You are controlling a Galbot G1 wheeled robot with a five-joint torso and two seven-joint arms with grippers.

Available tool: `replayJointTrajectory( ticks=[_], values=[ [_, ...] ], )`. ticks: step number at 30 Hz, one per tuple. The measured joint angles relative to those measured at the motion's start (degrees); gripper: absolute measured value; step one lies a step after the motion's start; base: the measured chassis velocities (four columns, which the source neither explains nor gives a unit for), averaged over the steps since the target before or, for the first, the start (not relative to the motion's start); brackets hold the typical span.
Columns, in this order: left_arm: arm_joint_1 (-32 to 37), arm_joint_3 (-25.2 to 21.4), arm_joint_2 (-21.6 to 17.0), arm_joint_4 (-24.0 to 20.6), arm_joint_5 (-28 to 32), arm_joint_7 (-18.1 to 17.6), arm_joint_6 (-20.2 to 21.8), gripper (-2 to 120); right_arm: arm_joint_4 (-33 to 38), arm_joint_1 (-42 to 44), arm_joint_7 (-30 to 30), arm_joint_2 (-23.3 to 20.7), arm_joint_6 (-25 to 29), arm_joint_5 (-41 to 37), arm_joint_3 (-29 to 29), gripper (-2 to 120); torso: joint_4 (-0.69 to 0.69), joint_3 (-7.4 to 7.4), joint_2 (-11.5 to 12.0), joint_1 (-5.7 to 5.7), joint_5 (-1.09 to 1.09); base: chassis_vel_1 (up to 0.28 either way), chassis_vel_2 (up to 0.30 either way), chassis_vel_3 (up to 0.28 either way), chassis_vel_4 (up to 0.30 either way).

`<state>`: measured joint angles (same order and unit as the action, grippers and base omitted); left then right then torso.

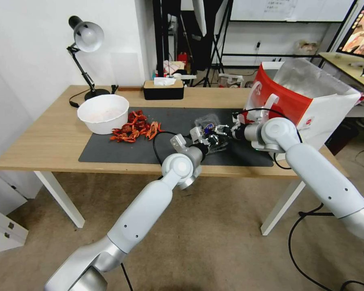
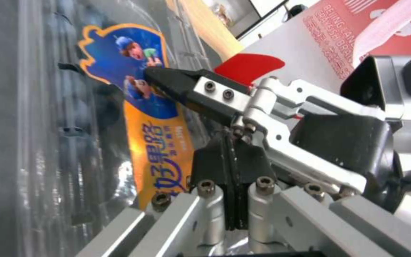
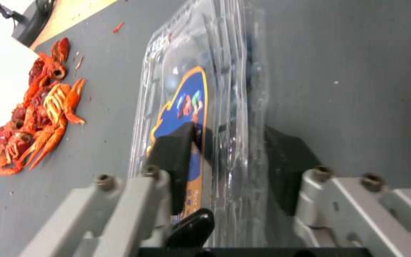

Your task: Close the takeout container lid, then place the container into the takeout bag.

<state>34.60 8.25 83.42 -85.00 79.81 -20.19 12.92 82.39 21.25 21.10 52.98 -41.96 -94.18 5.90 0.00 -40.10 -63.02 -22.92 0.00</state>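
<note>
The takeout container (image 1: 207, 121) is a clear clamshell over the dark mat at mid-table, its two halves together. The lid (image 3: 182, 100) carries a blue-and-orange sticker (image 2: 139, 107). Dark berries show through the plastic in the right wrist view. My right gripper (image 1: 221, 130) (image 3: 227, 142) reaches in from the bag side, closing on the container, with one finger (image 2: 177, 84) on the sticker and the other on the opposite face. My left gripper (image 1: 205, 138) (image 2: 234, 157) sits right against the container, shut, pads pressed together. The red-and-white takeout bag (image 1: 311, 97) (image 2: 334, 35) stands open at the right.
A white bowl (image 1: 103, 113) and a heap of red crayfish shells (image 1: 135, 127) (image 3: 39, 114) lie left of the container on the dark mat (image 1: 121, 149). A desk lamp (image 1: 85, 38) and a tissue box (image 1: 163, 89) stand along the table's far edge.
</note>
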Motion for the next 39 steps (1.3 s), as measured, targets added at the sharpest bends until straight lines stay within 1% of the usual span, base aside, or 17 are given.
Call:
replayJointTrajectory(
  ticks=[1, 2, 4, 5, 6, 8, 9, 10, 19, 27, 36, 39],
  values=[
    [0.0, 0.0, 0.0, 0.0, 0.0, -0.1, 0.0, 0, 0.1, 0.0, 0.1, -0.2, 0.0, -0.1, -0.1, 28, 0.00, 0.00, 0.0, 0.00, 0.00, 0.000, 0.000, 0.000, 0.000],
    [0.0, 0.0, 0.0, 0.0, 0.0, -0.1, 0.0, 0, 0.1, 0.0, 0.1, -0.2, 0.0, -0.1, -0.1, 28, 0.00, 0.00, 0.0, 0.00, 0.00, 0.000, 0.000, 0.000, 0.000],
    [-0.1, 0.1, 0.1, 0.0, 0.0, -0.1, -0.1, 0, 0.2, 0.1, 0.2, -0.5, 0.0, -0.2, -0.2, 18, 0.00, 0.00, 0.0, 0.00, 0.00, 0.000, 0.000, 0.000, 0.000],
    [-0.1, 0.1, 0.1, 0.0, 0.0, -0.1, -0.1, 0, 0.2, 0.1, 0.2, -0.5, 0.0, -0.2, -0.2, 18, 0.00, 0.00, 0.0, 0.00, 0.00, 0.000, 0.000, 0.000, 0.000],
    [-0.2, 0.1, 0.1, 0.0, 0.0, -0.1, -0.1, 0, 0.3, 0.2, 0.3, -0.5, 0.0, -0.3, -0.3, 11, 0.00, 0.00, 0.0, 0.00, 0.00, 0.000, 0.000, 0.000, 0.000],
    [-0.2, 0.1, 0.1, 0.0, -0.1, -0.1, -0.2, 0, 0.3, 0.4, 0.4, -0.6, 0.0, -0.3, -0.5, 3, 0.00, 0.00, 0.0, 0.00, -0.01, 0.000, 0.000, 0.000, 0.000],
    [-0.2, 0.1, 0.1, 0.0, -0.1, -0.1, -0.2, 0, 0.3, 0.4, 0.4, -0.6, 0.0, -0.3, -0.5, 3, 0.00, 0.00, 0.0, 0.00, -0.01, 0.000, 0.000, 0.000, 0.000],
    [-0.3, 0.1, 0.2, 0.0, -0.1, -0.1, -0.2, 0, 0.3, 0.5, 0.5, -0.7, 0.0, -0.3, -0.6, 0, 0.00, 0.00, 0.0, 0.00, 0.01, 0.000, 0.000, 0.000, 0.000],
    [-0.4, 0.1, 0.0, 0.0, -0.1, -0.1, -0.3, 0, 0.4, 0.6, 0.8, -0.8, 0.0, -0.5, -1.3, 0, 0.00, 0.00, 0.0, 0.00, 0.00, 0.000, 0.000, 0.000, 0.000],
    [0.0, -0.4, -1.1, -0.7, -0.1, 0.1, -0.3, 0, 0.4, 0.4, 0.9, -1.1, 0.0, -0.6, -1.5, 0, 0.00, 0.00, 0.0, 0.00, 0.00, 0.000, 0.000, 0.000, 0.000],
    [1.6, -0.8, -3.2, -2.5, -0.1, 0.3, -0.1, 0, 0.2, -0.1, 1.1, -1.0, 0.0, -1.2, -2.1, 0, 0.00, 0.00, 0.0, 0.00, -0.01, 0.000, 0.000, 0.000, 0.000],
    [2.8, -1.1, -4.8, -4.1, -0.2, 0.5, 0.0, 0, 0.3, -0.2, 1.4, -0.9, 0.0, -1.4, -2.1, 0, 0.00, 0.00, 0.0, 0.00, -0.01, 0.000, 0.000, 0.000, 0.000]
  ],
)
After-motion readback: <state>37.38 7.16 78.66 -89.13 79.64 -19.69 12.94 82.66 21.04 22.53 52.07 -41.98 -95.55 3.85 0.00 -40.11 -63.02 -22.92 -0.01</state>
